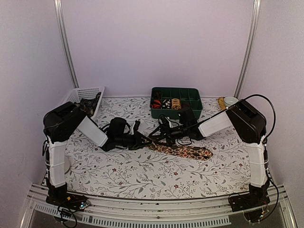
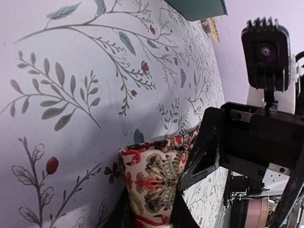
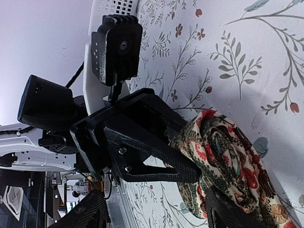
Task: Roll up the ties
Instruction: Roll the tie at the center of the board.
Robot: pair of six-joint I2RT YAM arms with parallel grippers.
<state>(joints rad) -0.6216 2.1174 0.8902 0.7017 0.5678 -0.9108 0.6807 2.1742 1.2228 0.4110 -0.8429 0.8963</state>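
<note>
A dark brown floral tie (image 1: 185,151) lies across the middle of the patterned table, its left end lifted and folded over. My left gripper (image 1: 144,140) is shut on that folded end. In the left wrist view the printed fabric (image 2: 154,183) fills the gap between the two dark fingers (image 2: 183,211). My right gripper (image 1: 159,134) faces it from the right and stands open. In the right wrist view its fingers (image 3: 228,213) are wide apart, and the bunched tie (image 3: 223,152) rests against one of them. The left arm's finger (image 3: 156,161) presses on the fabric there.
A green compartment tray (image 1: 176,114) at the back centre holds rolled ties in red, black-and-white and tan. A white mesh basket (image 1: 85,93) with dark fabric inside stands at the back left. A small white bowl (image 1: 231,100) sits at the back right.
</note>
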